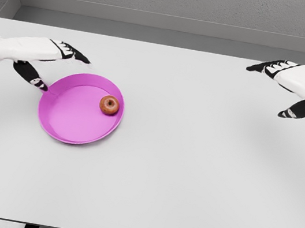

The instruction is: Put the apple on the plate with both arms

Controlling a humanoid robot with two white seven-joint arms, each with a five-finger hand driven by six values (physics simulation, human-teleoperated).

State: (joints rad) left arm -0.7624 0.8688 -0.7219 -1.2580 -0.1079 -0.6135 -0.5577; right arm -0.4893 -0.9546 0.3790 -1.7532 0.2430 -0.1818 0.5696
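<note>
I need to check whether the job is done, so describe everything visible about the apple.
The apple is small, round and reddish-brown, with a darker dimple facing the camera where the stem or core would sit. It looks smooth and whole. It rests inside the pink plate, on its right part close to the rim, on the left half of the white table. Only the plate touches it; neither hand holds it, and the left hand is at the plate's upper left edge.
</note>
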